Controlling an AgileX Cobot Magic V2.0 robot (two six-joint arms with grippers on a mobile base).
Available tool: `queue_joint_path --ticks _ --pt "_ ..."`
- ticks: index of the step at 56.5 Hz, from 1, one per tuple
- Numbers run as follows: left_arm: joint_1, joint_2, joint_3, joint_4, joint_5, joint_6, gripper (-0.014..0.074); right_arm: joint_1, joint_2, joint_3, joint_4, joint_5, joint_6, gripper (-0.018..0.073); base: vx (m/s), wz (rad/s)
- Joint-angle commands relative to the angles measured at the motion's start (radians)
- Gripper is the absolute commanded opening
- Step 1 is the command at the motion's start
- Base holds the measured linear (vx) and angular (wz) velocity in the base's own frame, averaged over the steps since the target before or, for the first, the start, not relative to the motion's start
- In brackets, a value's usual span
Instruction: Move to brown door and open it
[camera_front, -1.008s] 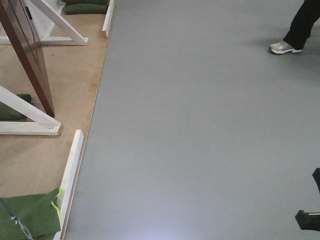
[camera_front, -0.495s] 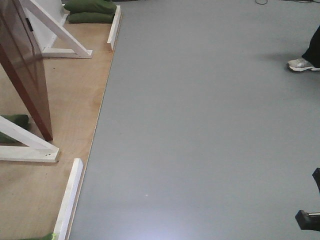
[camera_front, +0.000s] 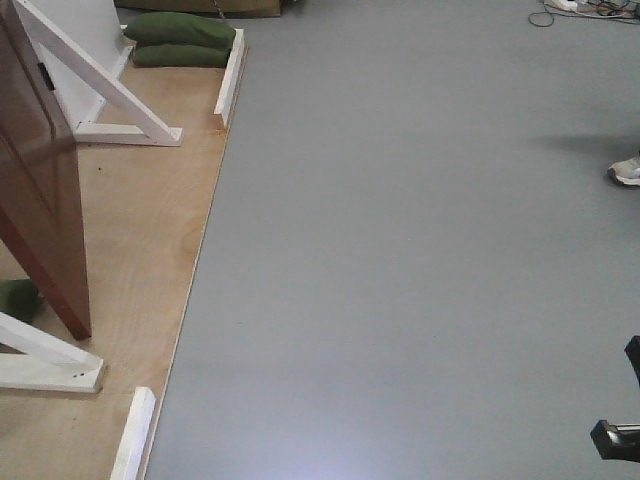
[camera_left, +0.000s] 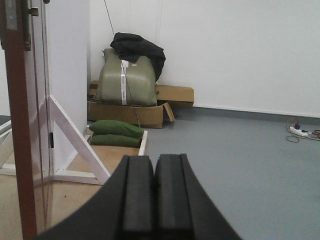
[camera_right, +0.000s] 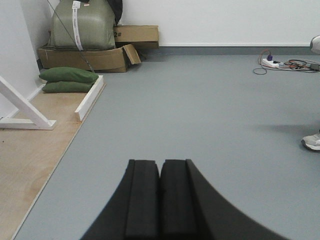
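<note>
Exterior front-facing view puts the brown door (camera_front: 42, 190) at our far left, standing on the plywood platform (camera_front: 150, 230) and seen at a slant, with its lower corner near a white brace (camera_front: 45, 362); the left wrist view catches its reddish edge (camera_left: 17, 125) close by on the left, and we cannot make out the lever handle clearly in any view. Both arms are held forward over the grey floor (camera_front: 420, 250), the left gripper (camera_left: 154, 162) with its pads pressed together on nothing and the right gripper (camera_right: 160, 165) likewise closed and empty. We judge the approach unfinished, since the door sits off to our side and not ahead. Turning towards it could drive the base into the platform's raised edge or the white batten (camera_front: 135, 432) along it, and a sweeping left arm might strike the glossy panel or the other white brace (camera_front: 100, 80). With fingers closed we cannot grip a handle, so reaching in without spreading them would only knock it. A person's shoe (camera_front: 627, 172) lies well to our right, so swinging wide that way risks contact
</note>
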Motion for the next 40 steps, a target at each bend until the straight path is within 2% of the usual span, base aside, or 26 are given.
queue_joint_path --ticks 1,40 --pt "-0.001 -0.003 -0.017 -0.003 -0.082 -0.001 -0.0006 -0.001 -0.009 0.005 -0.001 -0.082 -0.006 0.0 0.39 0.0" --pt "-0.001 -0.003 -0.017 -0.003 -0.082 -0.001 -0.0006 -0.001 -0.009 0.005 -0.001 -0.082 -0.006 0.0 0.37 0.0"
